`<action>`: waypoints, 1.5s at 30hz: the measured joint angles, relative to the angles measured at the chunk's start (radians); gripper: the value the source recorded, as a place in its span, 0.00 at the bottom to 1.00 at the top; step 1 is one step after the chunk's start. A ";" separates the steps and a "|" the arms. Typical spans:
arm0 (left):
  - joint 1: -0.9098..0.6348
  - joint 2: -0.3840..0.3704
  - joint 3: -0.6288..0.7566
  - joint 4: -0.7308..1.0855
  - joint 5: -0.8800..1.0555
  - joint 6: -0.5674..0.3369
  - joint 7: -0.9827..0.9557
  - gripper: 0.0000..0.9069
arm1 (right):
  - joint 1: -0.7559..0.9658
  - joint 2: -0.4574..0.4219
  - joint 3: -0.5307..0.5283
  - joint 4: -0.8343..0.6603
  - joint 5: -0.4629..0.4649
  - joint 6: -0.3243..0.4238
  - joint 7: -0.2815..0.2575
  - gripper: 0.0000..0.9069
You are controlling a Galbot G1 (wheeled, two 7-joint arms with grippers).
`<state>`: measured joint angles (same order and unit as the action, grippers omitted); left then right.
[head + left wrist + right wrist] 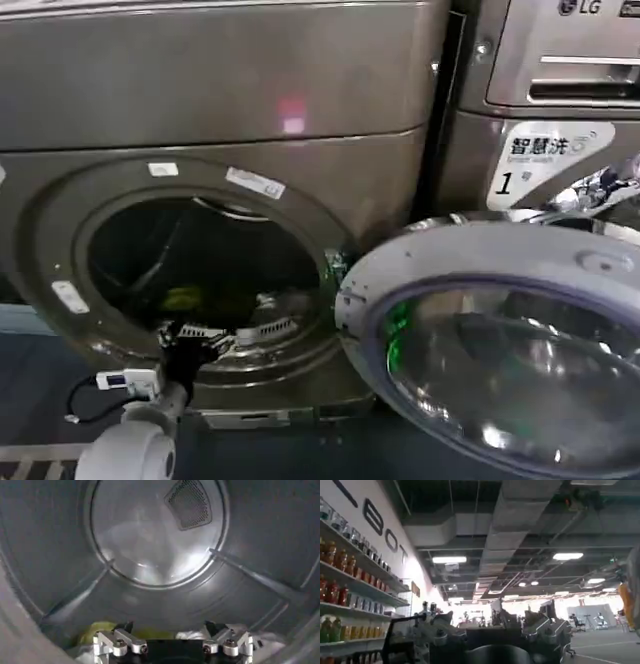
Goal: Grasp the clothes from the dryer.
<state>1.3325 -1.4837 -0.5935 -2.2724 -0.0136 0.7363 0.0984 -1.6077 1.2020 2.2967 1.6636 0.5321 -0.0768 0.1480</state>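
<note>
The clothes (183,298) lie low in the drum, a bright yellow-green patch in the lower left of the head view, just behind the lip of the porthole. In the left wrist view the same yellow-green fabric (100,629) sits at the bottom edge of the frame, with a paler piece (192,634) beside it toward the lower middle. These look like small, light, floppy pieces that will crumple and drape rather than hold a shape. A pinch on a raised fold or bunched edge should lift one easily, though a thin layer could slip out of a shallow grip.

The dryer (200,110) fills the left and centre of the head view, its dark drum open. Its round glass door (500,340) is swung wide into the lower right.

The left gripper (172,642) is at the mouth of the drum, just above the clothes. Its fingers (117,642) are spread wide apart with nothing between them. In the head view the left arm reaches up from the bottom left to the porthole's lower rim.

The right gripper (495,635) is off to the side, pointing out into the room toward the shelves (350,585). It is open.

A second machine (560,90) stands in the upper right.
</note>
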 measured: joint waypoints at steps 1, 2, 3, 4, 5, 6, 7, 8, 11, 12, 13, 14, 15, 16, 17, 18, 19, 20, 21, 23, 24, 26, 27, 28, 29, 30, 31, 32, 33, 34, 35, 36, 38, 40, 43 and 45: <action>0.000 0.000 0.000 0.000 0.000 0.000 0.000 1.00 | 0.001 0.000 0.000 0.000 0.000 0.000 0.000 1.00; -0.001 0.000 -0.001 0.001 0.000 0.000 0.000 1.00 | 0.002 0.001 -0.001 0.001 -0.001 0.000 -0.001 1.00; -0.001 0.000 -0.001 0.001 0.000 0.000 0.000 1.00 | 0.003 0.002 -0.002 0.001 -0.003 0.001 -0.002 1.00; -0.002 0.000 -0.001 0.002 0.001 0.000 -0.001 1.00 | 0.003 0.004 -0.004 0.002 -0.006 0.002 -0.002 1.00; -0.002 0.000 0.000 0.004 0.004 0.000 -0.003 1.00 | 0.003 0.005 -0.007 0.003 -0.008 0.002 -0.002 1.00; -0.002 0.000 -0.001 0.006 0.008 0.000 -0.003 1.00 | 0.003 0.007 -0.009 0.004 -0.012 0.003 -0.003 1.00; -0.003 0.000 -0.002 0.007 0.012 0.000 -0.002 1.00 | 0.003 0.008 -0.009 0.005 -0.013 0.004 -0.004 1.00; -0.004 0.000 -0.004 0.010 0.016 0.000 -0.001 1.00 | 0.003 0.008 -0.011 0.006 -0.015 0.006 -0.005 1.00; -0.009 0.002 -0.009 0.017 0.028 0.000 0.001 1.00 | 0.006 0.008 -0.014 0.006 -0.020 0.010 -0.008 1.00; -0.012 0.002 -0.011 0.020 0.032 0.000 0.002 1.00 | 0.007 0.009 -0.016 0.006 -0.022 0.011 -0.009 1.00; -0.016 0.000 -0.012 0.024 0.037 0.000 0.005 1.00 | 0.009 0.009 -0.018 0.006 -0.026 0.012 -0.011 1.00; -0.023 -0.001 -0.013 0.028 0.043 0.000 0.008 1.00 | 0.011 0.009 -0.021 0.006 -0.028 0.012 -0.011 1.00; -0.030 -0.001 -0.012 0.033 0.051 0.000 0.014 1.00 | 0.014 0.009 -0.024 0.008 -0.029 0.012 -0.011 1.00; -0.040 0.000 -0.011 0.040 0.059 0.000 0.019 1.00 | 0.016 0.010 -0.026 0.011 -0.030 0.012 -0.012 1.00; -0.051 0.002 -0.010 0.048 0.066 0.000 0.025 1.00 | 0.018 0.012 -0.028 0.012 -0.031 0.013 -0.013 1.00; -0.065 0.004 -0.009 0.058 0.077 0.000 0.031 1.00 | 0.019 0.014 -0.031 0.014 -0.031 0.013 -0.014 1.00; -0.078 0.005 -0.010 0.069 0.090 0.000 0.038 1.00 | 0.020 0.016 -0.034 0.016 -0.032 0.015 -0.016 1.00; -0.094 0.006 -0.011 0.082 0.111 0.000 0.051 1.00 | 0.022 0.017 -0.036 0.017 -0.033 0.016 -0.018 1.00; -0.108 0.008 -0.012 0.095 0.136 0.000 0.067 1.00 | 0.023 0.017 -0.038 0.018 -0.033 0.017 -0.019 1.00; -0.141 0.014 -0.017 0.127 0.203 0.000 0.120 1.00 | 0.028 0.017 -0.044 0.022 -0.035 0.018 -0.023 1.00; -0.159 0.019 -0.020 0.142 0.243 0.000 0.153 1.00 | 0.031 0.017 -0.048 0.025 -0.035 0.017 -0.024 1.00; -0.196 0.032 -0.019 0.174 0.342 0.000 0.250 1.00 | 0.035 0.017 -0.053 0.029 -0.035 0.017 -0.026 1.00; -0.215 0.039 -0.021 0.189 0.395 0.000 0.305 1.00 | 0.038 0.017 -0.056 0.032 -0.035 0.016 -0.027 1.00; -0.235 0.047 -0.023 0.204 0.452 0.000 0.367 1.00 | 0.040 0.017 -0.058 0.035 -0.036 0.015 -0.027 1.00; -0.253 0.053 -0.025 0.218 0.505 0.000 0.426 1.00 | 0.040 0.018 -0.061 0.036 -0.036 0.015 -0.028 1.00; -0.272 0.058 -0.028 0.233 0.563 0.000 0.493 1.00 | 0.040 0.018 -0.062 0.036 -0.036 0.015 -0.028 1.00; -0.291 0.064 -0.032 0.248 0.619 0.000 0.560 1.00 | 0.040 0.019 -0.062 0.036 -0.037 0.016 -0.028 1.00; -0.309 0.069 -0.034 0.261 0.668 0.000 0.618 1.00 | 0.040 0.019 -0.063 0.036 -0.037 0.016 -0.029 1.00; -0.326 0.074 -0.034 0.274 0.723 0.000 0.681 1.00 | 0.040 0.019 -0.063 0.036 -0.037 0.016 -0.029 1.00; -0.343 0.079 -0.034 0.289 0.777 -0.003 0.740 1.00 | 0.040 0.019 -0.063 0.036 -0.037 0.016 -0.029 1.00; -0.358 0.083 -0.034 0.301 0.823 -0.012 0.787 1.00 | 0.039 0.019 -0.064 0.037 -0.037 0.016 -0.029 1.00; -0.375 0.086 -0.034 0.315 0.872 -0.032 0.835 1.00 | 0.039 0.020 -0.064 0.038 -0.037 0.016 -0.029 1.00; -0.408 0.095 -0.033 0.346 0.959 -0.089 0.911 1.00 | 0.037 0.022 -0.064 0.038 -0.037 0.016 -0.030 1.00; -0.439 0.105 -0.029 0.379 1.036 -0.175 0.973 1.00 | 0.035 0.024 -0.065 0.038 -0.037 0.016 -0.031 1.00; -0.484 0.128 -0.017 0.428 1.125 -0.354 1.047 1.00 | 0.037 0.027 -0.068 0.038 -0.037 0.017 -0.031 1.00; -0.512 0.146 -0.007 0.457 1.176 -0.476 1.087 1.00 | 0.039 0.027 -0.070 0.038 -0.037 0.018 -0.031 1.00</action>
<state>0.8209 -1.3374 -0.6004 -1.8152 1.1621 0.2602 1.1852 -1.5686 1.2289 2.2266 1.7014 0.4948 -0.0590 0.1171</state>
